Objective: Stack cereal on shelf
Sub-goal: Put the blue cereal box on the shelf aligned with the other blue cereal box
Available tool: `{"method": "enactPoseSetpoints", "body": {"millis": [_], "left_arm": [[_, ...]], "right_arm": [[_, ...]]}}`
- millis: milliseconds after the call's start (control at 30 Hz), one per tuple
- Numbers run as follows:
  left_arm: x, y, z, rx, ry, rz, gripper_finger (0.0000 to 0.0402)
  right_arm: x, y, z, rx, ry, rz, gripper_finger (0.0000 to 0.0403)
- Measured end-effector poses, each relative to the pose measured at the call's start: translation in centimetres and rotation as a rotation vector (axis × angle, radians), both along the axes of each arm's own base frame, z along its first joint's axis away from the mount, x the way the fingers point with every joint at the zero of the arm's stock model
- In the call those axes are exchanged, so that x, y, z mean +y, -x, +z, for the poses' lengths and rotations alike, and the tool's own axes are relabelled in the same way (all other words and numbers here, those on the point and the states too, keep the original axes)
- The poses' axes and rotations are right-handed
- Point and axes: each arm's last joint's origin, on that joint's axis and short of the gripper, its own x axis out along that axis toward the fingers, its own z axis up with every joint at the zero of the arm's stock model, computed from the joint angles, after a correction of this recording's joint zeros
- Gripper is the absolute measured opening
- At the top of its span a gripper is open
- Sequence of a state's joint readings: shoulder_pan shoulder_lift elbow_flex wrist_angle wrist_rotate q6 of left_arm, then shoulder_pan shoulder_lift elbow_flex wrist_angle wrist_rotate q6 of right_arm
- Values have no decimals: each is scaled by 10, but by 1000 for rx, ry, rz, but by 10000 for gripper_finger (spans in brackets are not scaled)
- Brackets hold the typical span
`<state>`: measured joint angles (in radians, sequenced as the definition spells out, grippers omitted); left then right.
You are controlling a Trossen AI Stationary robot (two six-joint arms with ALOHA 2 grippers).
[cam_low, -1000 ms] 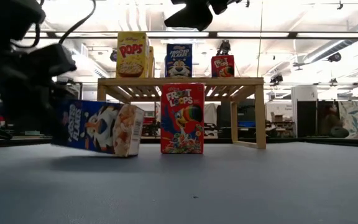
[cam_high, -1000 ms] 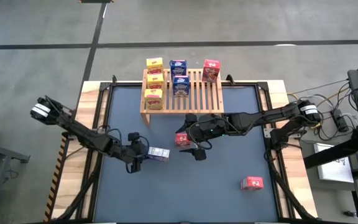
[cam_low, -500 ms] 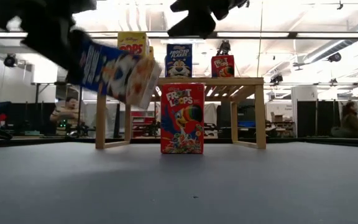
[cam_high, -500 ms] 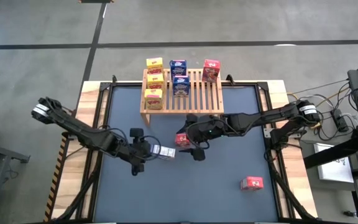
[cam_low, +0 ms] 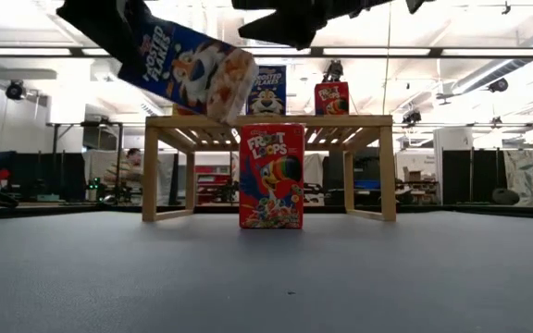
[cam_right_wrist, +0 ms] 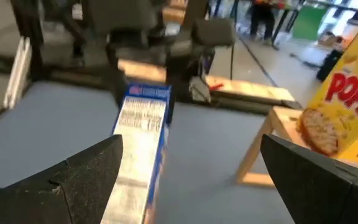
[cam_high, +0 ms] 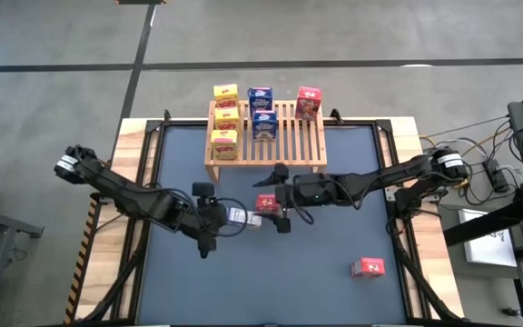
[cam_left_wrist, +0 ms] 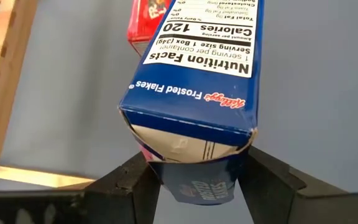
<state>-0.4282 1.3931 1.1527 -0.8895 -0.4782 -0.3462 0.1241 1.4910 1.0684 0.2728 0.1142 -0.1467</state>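
My left gripper [cam_high: 214, 218] is shut on a blue Frosted Flakes box [cam_high: 236, 216], held in the air left of the table's middle; it also shows in the low view [cam_low: 192, 69]. A red Froot Loops box [cam_low: 271, 176] stands upright on the table in front of the wooden rack [cam_high: 289, 145]. My right gripper [cam_high: 280, 198] hovers above it, open and empty. On the rack stand three yellow boxes [cam_high: 225, 116], two blue boxes [cam_high: 262, 123] and one red box [cam_high: 308, 102]. Another red box [cam_high: 368, 267] lies on the table at the near right. My left gripper pinches the blue box between its two fingers [cam_left_wrist: 135, 177], one on each broad face, at the box's end [cam_left_wrist: 188, 155] nearest the wrist. The fingers come from the table's left, along the box. The box is lifted clear and tilted, its free end [cam_low: 234, 88] lower.
The rack stands at the table's far edge, with bare slats [cam_high: 307, 136] at its right. In the right wrist view the blue box [cam_right_wrist: 140, 149] and my left arm [cam_right_wrist: 160, 37] are just ahead of my right gripper. Open grey mat lies near and left.
My left gripper has risen and gone toward the table's right edge with the blue box. The box lay on the table a second ago; it is now lifted clear, tilted, close to the red box and my right gripper.
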Motion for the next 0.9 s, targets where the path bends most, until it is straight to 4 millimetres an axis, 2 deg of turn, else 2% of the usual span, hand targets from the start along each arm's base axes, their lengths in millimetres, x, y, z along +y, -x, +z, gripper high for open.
{"method": "enactPoseSetpoints", "body": {"millis": [100, 267, 433, 667, 900], "left_arm": [[-4, -8, -2, 14, -16, 5, 175], [-9, -23, -1, 68, -76, 18, 175], [-13, -36, 4, 115, -115, 29, 175], [-17, -46, 9, 198, -149, 51, 175], [-18, -50, 18, 164, -155, 59, 175]], "right_arm": [[-2, -2, -9, -21, -56, 10, 370], [-6, -9, -28, 42, -77, -3, 370], [1, -24, -27, 40, -21, 30, 370], [12, -42, -16, 60, 7, 58, 370], [13, -49, -25, 144, -1, 46, 360]]}}
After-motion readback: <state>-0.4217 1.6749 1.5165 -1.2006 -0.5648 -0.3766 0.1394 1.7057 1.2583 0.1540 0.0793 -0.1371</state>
